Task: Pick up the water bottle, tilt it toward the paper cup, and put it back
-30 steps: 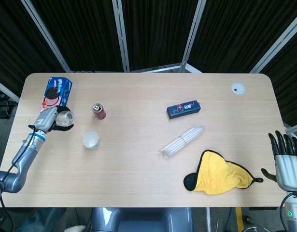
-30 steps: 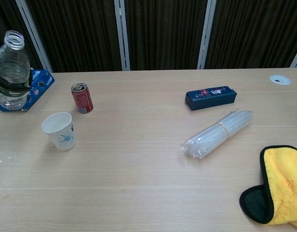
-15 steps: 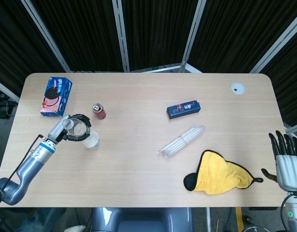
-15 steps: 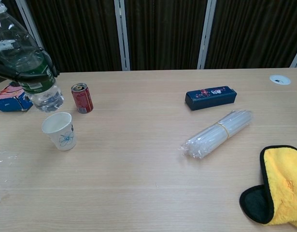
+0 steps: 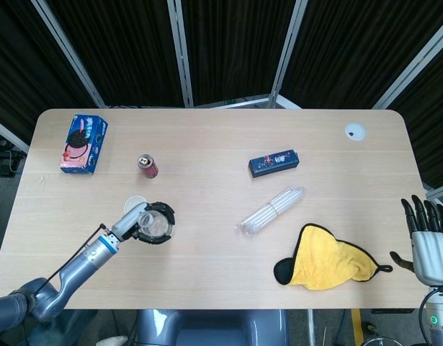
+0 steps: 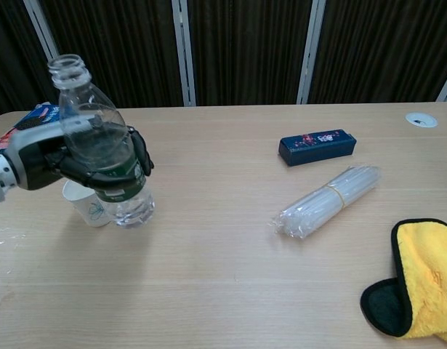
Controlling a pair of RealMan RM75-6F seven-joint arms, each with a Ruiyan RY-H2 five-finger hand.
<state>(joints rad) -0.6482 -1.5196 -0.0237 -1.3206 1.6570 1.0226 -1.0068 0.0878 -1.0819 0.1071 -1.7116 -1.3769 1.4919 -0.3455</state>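
Observation:
My left hand (image 6: pixel 59 161) grips a clear, uncapped water bottle (image 6: pixel 99 145) with a green label, holding it nearly upright just to the right of the paper cup (image 6: pixel 83 205). In the head view the bottle (image 5: pixel 156 225) and the left hand (image 5: pixel 138 220) cover most of the white cup (image 5: pixel 133 202), which stands behind them. I cannot tell whether the bottle's base touches the table. My right hand (image 5: pixel 428 241) rests off the table's right edge, fingers spread and holding nothing.
A red can (image 5: pixel 148 166) and a blue cookie box (image 5: pixel 84 143) sit at the back left. A dark blue box (image 5: pixel 274 163), a bundle of clear straws (image 5: pixel 271 210), and a yellow cloth (image 5: pixel 329 258) lie to the right. A white grommet (image 5: pixel 355 131) is set in the far right corner of the table.
My left hand has carried the bottle from beside the cookie box forward and rightward, past the can, to the cup's right side. The right hand has stayed still.

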